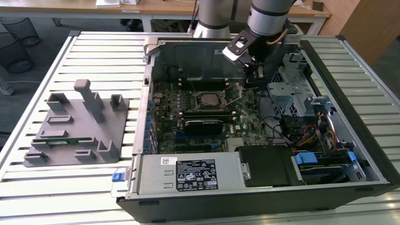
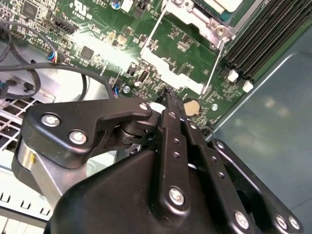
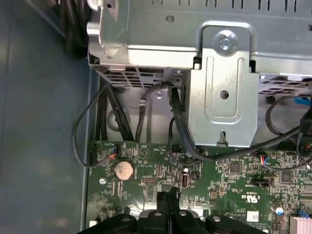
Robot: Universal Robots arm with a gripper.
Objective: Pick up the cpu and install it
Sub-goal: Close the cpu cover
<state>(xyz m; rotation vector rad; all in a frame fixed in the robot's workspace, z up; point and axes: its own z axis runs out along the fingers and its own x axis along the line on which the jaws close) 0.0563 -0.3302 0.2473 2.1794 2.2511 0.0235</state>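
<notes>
The cpu, a silver-grey square, lies flat in the socket in the middle of the motherboard inside the open computer case. A thin metal frame and wire lever stand tilted up on the socket's side toward the exterior view's right. My gripper hangs just beyond that frame, low over the board. In both wrist views its black fingertips are pressed together, and I see nothing between them. They hover near a round coin battery. The lever wire runs close by the gripper.
A metal drive cage with black cables rises close beside the gripper. The power supply fills the case's near end. A grey fixture tray holding a green memory stick sits on the slatted table at the exterior view's left.
</notes>
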